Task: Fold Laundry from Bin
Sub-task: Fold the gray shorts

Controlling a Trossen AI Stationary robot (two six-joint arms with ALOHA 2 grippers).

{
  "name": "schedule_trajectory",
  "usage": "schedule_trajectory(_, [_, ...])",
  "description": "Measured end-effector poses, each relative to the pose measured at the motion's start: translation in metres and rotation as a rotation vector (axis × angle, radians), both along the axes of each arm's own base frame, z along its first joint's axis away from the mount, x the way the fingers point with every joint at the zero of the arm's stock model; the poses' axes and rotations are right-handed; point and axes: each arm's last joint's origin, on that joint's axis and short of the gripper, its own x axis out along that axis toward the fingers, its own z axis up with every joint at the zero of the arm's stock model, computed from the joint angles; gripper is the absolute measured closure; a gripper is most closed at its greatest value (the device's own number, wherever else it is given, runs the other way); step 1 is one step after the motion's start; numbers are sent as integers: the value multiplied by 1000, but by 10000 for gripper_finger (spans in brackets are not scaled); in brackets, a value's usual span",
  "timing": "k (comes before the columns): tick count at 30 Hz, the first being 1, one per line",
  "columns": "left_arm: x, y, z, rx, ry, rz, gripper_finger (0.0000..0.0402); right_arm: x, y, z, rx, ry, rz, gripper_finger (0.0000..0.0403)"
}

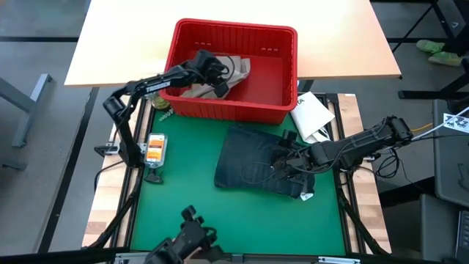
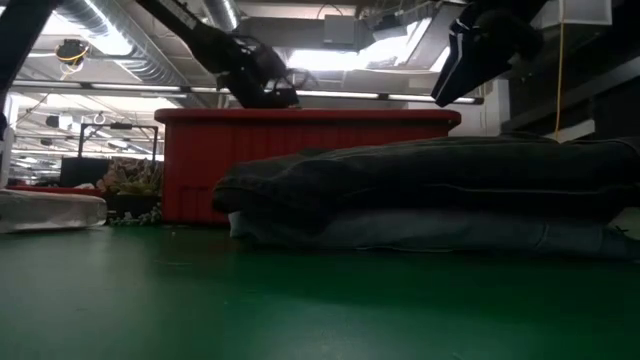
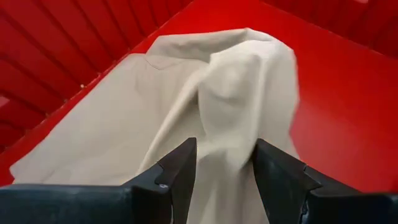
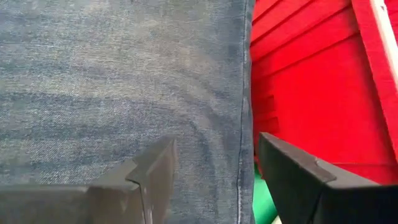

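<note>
Reaching into the bin, left gripper: jaws parted, straddling a raised fold of the khaki trousers; whether the pads already pinch that fold cannot be told.

Item: khaki trousers. Location: bin floor, left half in the high view, crumpled. The ridge of cloth rises directly ahead of and between the left fingers; its long axis runs away from the wrist, roughly in line with the jaw gap. Judged ready for a close-and-lift.

Item: jeans. Location: green mat, just in front of the bin, folded flat over a lighter garment seen beneath it in the low view.

Item: right gripper. Location: above the jeans' near-bin edge, jaws open, nothing between them but denim below; low view shows it clear of the stack.

Nearer arm for the trousers: left. Right arm lies well apart, occupied over the jeans.

Item: white packet, beside the bin's right corner.
</note>
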Motion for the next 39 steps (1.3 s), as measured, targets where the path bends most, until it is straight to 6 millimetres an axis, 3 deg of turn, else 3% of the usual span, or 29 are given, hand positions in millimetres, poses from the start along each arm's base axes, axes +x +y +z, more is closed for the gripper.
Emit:
schedule_trajectory(13, [7, 9, -22, -11, 20, -63, 256, 0, 0, 0, -2, -1, -1, 178])
schedule_trajectory(17, [8, 8, -23, -29, 12, -82, 292, 0, 0, 0, -2, -2, -1, 178])
schedule_trajectory(23, [8, 8, -23, -35, 8, -77, 385, 0, 0, 0, -2, -2, -1, 178])
schedule_trajectory(26, [7, 8, -20, -42, -8, -61, 394, 0, 0, 0, -2, -3, -1, 178])
schedule_trajectory(31, [2, 3, 2, 9, -55, -61, 399, 0, 0, 0, -2, -4, -1, 178])
schedule_trajectory(39, [-18, -17, 65, 146, -176, -65, 400, 0, 0, 0, -2, -4, -1, 178])
